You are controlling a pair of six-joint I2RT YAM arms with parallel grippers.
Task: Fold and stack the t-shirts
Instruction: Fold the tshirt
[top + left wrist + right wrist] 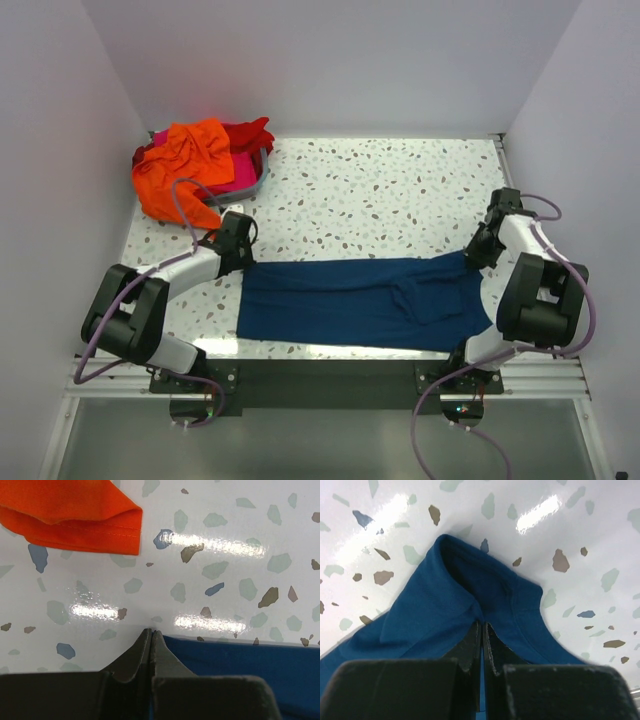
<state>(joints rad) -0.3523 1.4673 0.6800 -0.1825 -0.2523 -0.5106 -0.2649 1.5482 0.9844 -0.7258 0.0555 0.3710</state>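
Note:
The navy blue t-shirt (360, 300) lies as a long folded strip across the near part of the table. My left gripper (243, 250) is shut at its far left corner, and a sliver of navy cloth (240, 665) shows between its closed fingers (151, 631). My right gripper (474, 256) is shut on a bunched far right corner of the same shirt (445, 605), with its tips (483, 626) pinching the cloth. The orange t-shirt (185, 165) lies on top of the red one (252, 133) and the magenta one (232, 178) in a pile at the back left. No white print shows.
The pile sits in a grey basket (256, 186) at the back left, and the orange shirt hangs over its near side onto the table (75, 515). White walls stand on the left, back and right. The speckled tabletop (380, 200) lies behind the navy shirt.

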